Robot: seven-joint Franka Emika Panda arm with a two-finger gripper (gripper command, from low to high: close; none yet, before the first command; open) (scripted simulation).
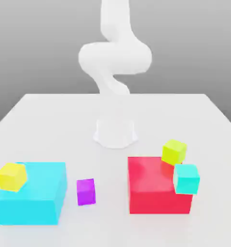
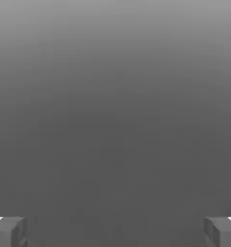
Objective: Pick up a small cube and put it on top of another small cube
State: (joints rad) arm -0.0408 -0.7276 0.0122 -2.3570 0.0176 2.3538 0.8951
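A small purple cube (image 1: 86, 191) rests on the white table (image 1: 49, 125), between a big cyan block (image 1: 37, 198) and a big red block (image 1: 153, 185). The arm (image 1: 115, 58) rises at the back of the table and runs up out of the exterior view. In the hand view my gripper (image 2: 115, 231) is open: its two grey fingertips (image 2: 8, 231) stand far apart with nothing between them, facing plain grey background.
A yellow cube (image 1: 12, 176) sits on the cyan block. Another yellow cube (image 1: 174, 151) and a small cyan cube (image 1: 186, 178) sit at the red block's edge toward the exterior view's right. The arm's round base (image 1: 115, 132) stands mid-table.
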